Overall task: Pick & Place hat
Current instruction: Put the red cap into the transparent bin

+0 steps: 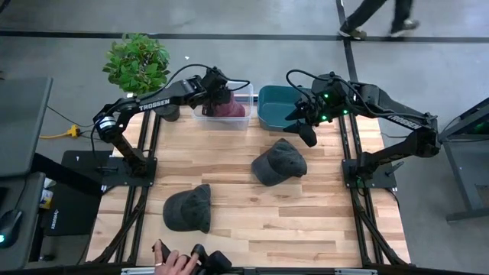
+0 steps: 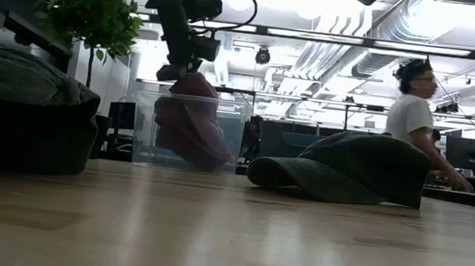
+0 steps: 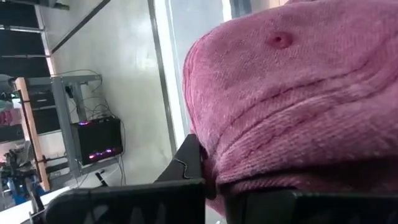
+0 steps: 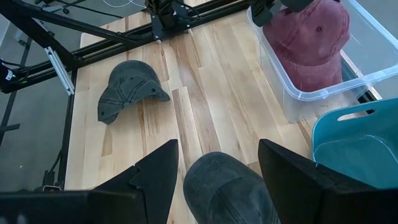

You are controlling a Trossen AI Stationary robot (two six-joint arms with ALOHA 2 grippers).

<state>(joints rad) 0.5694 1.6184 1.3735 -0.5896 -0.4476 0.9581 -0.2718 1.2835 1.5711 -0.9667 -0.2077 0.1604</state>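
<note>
A maroon hat [image 1: 227, 108] hangs into the clear plastic bin [image 1: 246, 98] at the table's far edge, with my left gripper [image 1: 216, 90] shut on its upper end. In the low view the hat [image 2: 190, 124] reaches down inside the bin [image 2: 146, 129]. My right gripper [image 4: 217, 163] hangs open above a dark grey hat [image 1: 279, 162] that lies crown up at mid table, and touches nothing. A second grey hat [image 1: 189, 208] lies near the front left. My left gripper pinches the maroon hat between its two fingers at the crown's edge [image 3: 249, 177]. The fingers [image 2: 182, 68] come from above, slanting down toward the far edge. The hat hangs below them inside the bin; whether its lower end [image 2: 204, 158] touches the bin's floor I cannot tell.
A teal bin [image 1: 276, 107] stands to the right of the clear one. A potted plant [image 1: 137, 63] is at the far left. A person's hand [image 1: 172, 263] shows at the near edge, and another person [image 2: 415, 106] stands beyond the table.
</note>
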